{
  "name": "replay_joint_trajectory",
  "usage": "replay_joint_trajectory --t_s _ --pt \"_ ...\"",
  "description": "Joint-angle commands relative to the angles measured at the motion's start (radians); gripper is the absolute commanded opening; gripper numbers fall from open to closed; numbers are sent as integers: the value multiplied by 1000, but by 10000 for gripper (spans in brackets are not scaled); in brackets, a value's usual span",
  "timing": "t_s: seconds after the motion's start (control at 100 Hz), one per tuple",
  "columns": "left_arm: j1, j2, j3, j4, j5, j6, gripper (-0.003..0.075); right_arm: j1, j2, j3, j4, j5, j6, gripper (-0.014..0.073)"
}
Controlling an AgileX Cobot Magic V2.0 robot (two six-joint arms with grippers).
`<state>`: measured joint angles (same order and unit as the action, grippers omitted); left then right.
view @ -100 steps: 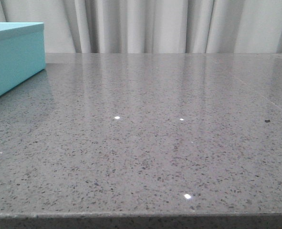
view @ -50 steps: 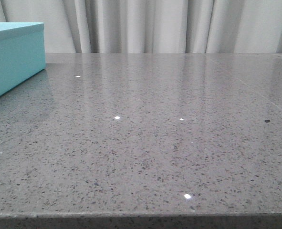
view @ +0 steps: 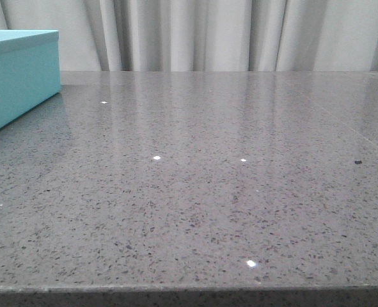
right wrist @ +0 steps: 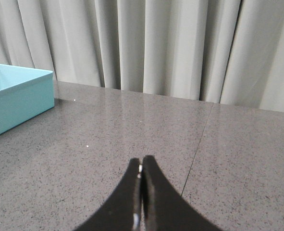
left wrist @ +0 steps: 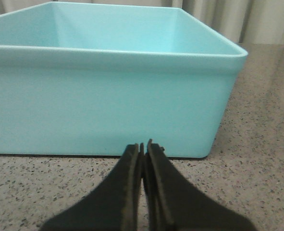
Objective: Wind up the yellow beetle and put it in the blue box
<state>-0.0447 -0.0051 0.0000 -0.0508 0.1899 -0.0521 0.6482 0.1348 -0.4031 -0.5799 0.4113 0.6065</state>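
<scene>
The blue box (view: 16, 77) stands at the far left of the grey speckled table (view: 208, 192). It is open-topped, and what shows of its inside in the left wrist view (left wrist: 108, 96) holds nothing. My left gripper (left wrist: 142, 147) is shut and empty, low over the table just short of the box's near wall. My right gripper (right wrist: 141, 161) is shut and empty above bare table, with the box (right wrist: 14, 98) off to its side. The yellow beetle is out of view in all three views. Neither gripper shows in the front view.
Pale curtains (view: 208, 32) hang behind the table's far edge. A thin seam (right wrist: 199, 144) runs across the tabletop on the right side. A small dark speck (view: 358, 162) lies at the right. The table's front edge (view: 189, 291) is close to the camera.
</scene>
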Motion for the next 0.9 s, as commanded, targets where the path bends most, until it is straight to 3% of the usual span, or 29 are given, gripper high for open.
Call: replay_joint_trajectory --t_s 0.0,0.09,0.26,0.36,0.59,0.89 --pt "-7 -32 21 -9 -76 -8 -19 -41 12 1 -15 -119 -6 -67" --pt "-7 -32 21 -9 -76 -8 -19 -113 12 49 57 -216 -40 -67" --pt "-7 -32 21 -9 -76 -8 -19 -258 12 144 280 -446 -289 -67" --pt "-7 -32 21 -9 -76 -8 -19 -323 12 191 359 -526 -365 -67" --pt "-7 -32 21 -9 -76 -8 -19 -491 1 318 425 -592 -370 -67" --pt "-7 -32 21 -9 -76 -8 -18 -639 -74 416 432 -537 -336 -67"
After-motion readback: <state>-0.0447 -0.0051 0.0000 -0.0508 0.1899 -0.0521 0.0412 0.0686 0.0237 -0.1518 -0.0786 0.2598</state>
